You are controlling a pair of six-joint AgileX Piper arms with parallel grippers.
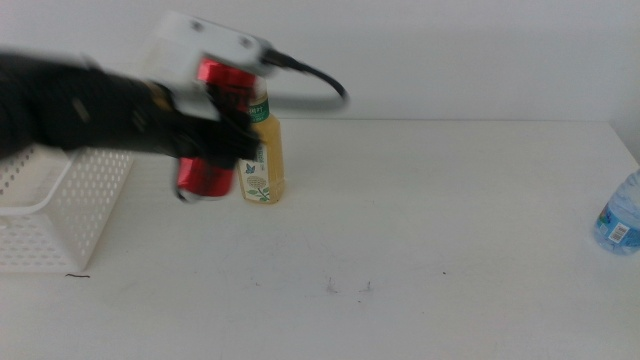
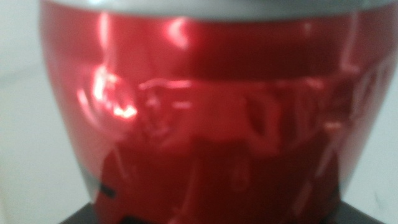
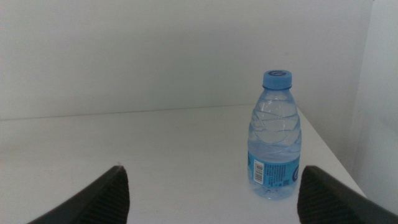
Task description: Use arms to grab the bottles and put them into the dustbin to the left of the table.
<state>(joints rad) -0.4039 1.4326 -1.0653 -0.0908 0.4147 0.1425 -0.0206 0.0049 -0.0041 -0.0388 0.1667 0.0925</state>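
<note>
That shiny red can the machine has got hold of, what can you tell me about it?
The red can is slim, glossy metal with a silvery rim at its top, its sides throwing bright reflections. The left pincer is clamped round its middle, holding it clear of the table, tilted slightly, just right of the white basket and directly in front of the yellow tea bottle. In the left wrist view the can fills nearly the whole picture, blurred. Any printing on it is unreadable.

Left arm (image 1: pixel 90 110) is reaching in from the left side, blurred, its left gripper (image 1: pixel 222 135) clamping the red can (image 1: pixel 212 125) and holding it above the table. Right gripper (image 3: pixel 211 193) is waiting well above the table, jaws spread wide apart.
</note>
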